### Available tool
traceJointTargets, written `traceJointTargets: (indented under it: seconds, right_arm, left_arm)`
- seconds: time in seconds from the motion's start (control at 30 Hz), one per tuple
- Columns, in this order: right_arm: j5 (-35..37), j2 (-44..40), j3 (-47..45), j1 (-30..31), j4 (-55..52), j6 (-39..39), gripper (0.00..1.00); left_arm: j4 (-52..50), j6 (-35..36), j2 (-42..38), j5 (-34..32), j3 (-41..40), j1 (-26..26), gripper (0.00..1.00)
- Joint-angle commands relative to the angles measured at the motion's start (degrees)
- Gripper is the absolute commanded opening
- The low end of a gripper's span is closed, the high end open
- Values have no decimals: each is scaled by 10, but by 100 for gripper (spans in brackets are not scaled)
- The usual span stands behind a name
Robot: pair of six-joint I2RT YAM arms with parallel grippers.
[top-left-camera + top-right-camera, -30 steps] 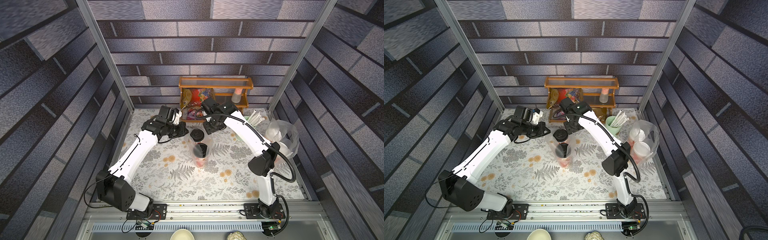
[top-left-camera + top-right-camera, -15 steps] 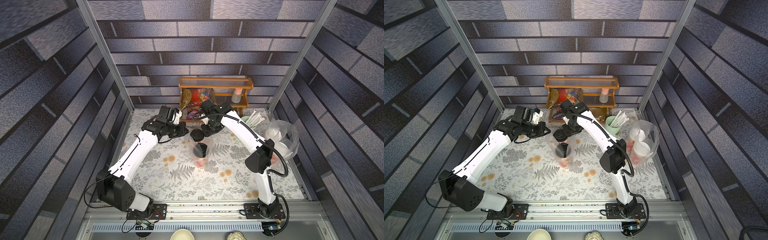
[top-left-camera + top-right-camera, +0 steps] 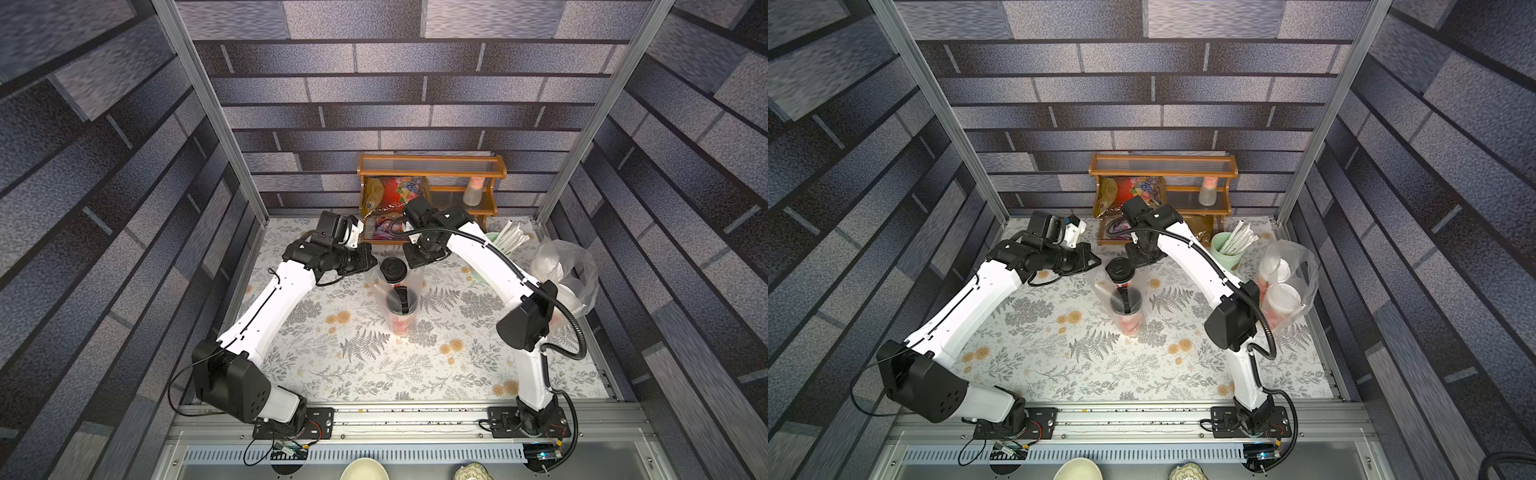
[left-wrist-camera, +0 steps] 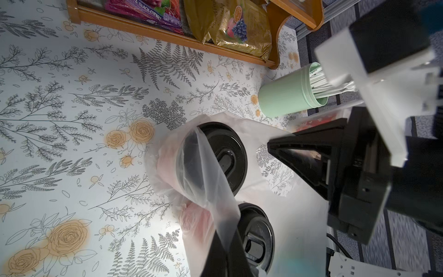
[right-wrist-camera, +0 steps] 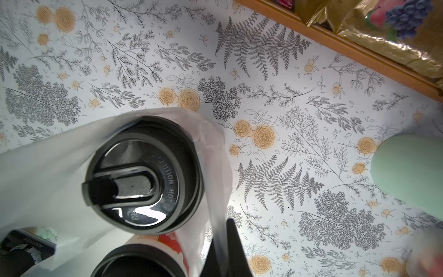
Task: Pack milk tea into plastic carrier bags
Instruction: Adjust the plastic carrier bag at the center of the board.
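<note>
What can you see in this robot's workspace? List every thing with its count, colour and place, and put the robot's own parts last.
black-lidded cups: two, red, inside the centre bag
centre bag: one, clear, mid-table
white-lidded cups: two, red, inside the side bag
side bag: one, clear, table edge beside the right arm
straw cup: one, pale green, holding white straws, near the shelf
shelf: one, brown wood, against the back wall
snack packets: several, red, gold and purple, on the shelf
bottle: one, pink cap, on the shelf
tablecloth: one, white floral, covering the table
left gripper: black, shut on a centre bag handle
right gripper: black, shut on a centre bag handle
</note>
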Motion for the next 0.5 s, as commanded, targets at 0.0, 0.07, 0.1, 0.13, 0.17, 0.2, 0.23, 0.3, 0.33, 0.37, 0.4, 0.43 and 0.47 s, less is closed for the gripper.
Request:
traceJointTargets:
  seconds: [0.0, 0.07, 0.1, 0.13, 0.17, 0.2, 0.23, 0.3, 0.33, 0.37, 0.4, 0.43, 0.47]
  right_arm:
    - [1, -55, -32, -3, 39, 40, 0]
    - [-2, -75, -57, -4, 60, 55, 0]
    - [-5, -86, -71, -4, 69, 63, 0]
    - [-3, -95, -82, -3, 77, 70, 0]
    - [-3, -106, -96, -3, 86, 76, 0]
    - [-3, -116, -109, -3, 94, 83, 0]
    - [-3, -123, -118, -3, 98, 87, 0]
    - [-4, -131, -133, -2, 100, 97, 0]
    - [-4, -135, -141, -3, 103, 101, 0]
    - [-3, -138, -150, -3, 106, 106, 0]
    - [-3, -139, -156, -3, 106, 113, 0]
    - [-2, -141, -161, -2, 106, 118, 0]
    - [0, -144, -168, -2, 109, 124, 0]
  left_arm:
    - [13, -8, -12, 4, -4, 3, 0]
    - [13, -7, -12, 4, -1, 3, 0]
    - [14, -8, -11, 4, 1, 3, 0]
    - [13, -9, -11, 5, 4, 3, 0]
    - [14, -9, -10, 6, 6, 3, 0]
    - [14, -10, -10, 6, 8, 2, 0]
    - [15, -10, -10, 6, 9, 2, 0]
    - [15, -10, -8, 6, 15, 2, 0]
    - [14, -8, -7, 5, 17, 3, 0]
    - [11, -6, -4, 4, 20, 3, 0]
    - [10, -5, 0, 4, 24, 4, 0]
    - [8, -2, 5, 5, 30, 4, 0]
    - [3, 3, 12, 7, 39, 5, 3]
